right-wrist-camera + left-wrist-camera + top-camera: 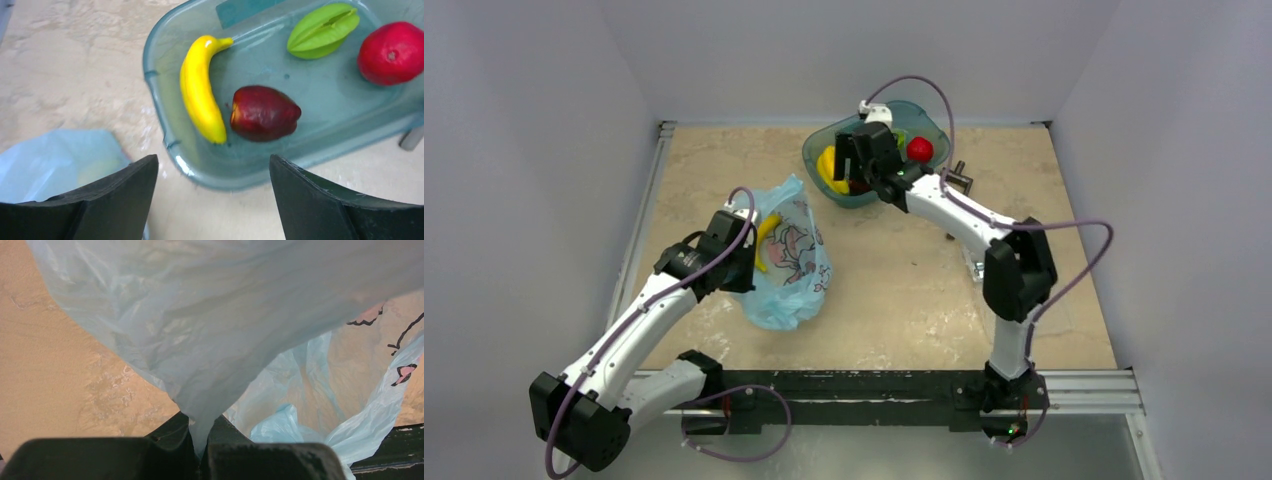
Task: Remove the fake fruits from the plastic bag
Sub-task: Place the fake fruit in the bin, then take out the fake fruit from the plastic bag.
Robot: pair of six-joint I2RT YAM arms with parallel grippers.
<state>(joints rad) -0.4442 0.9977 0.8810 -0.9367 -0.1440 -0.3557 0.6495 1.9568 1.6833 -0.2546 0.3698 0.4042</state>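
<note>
The light-blue plastic bag (786, 262) lies on the table left of centre, and a yellow banana (767, 238) shows at its mouth. My left gripper (740, 258) is shut on a fold of the bag (200, 340), the film pinched between its fingers (202, 437). At the back, a teal bin (934, 120) holds a second yellow banana (201, 90) and a dark maroon fruit (264, 113). My right gripper (214, 167) hangs open and empty above the bin's near rim (156, 95), over the banana side (856, 165).
A green ridged fruit (322, 30) and a bright red round fruit (392, 52) also lie in the bin. A small dark metal part (959, 181) sits right of the bin. Grey walls enclose the table on three sides.
</note>
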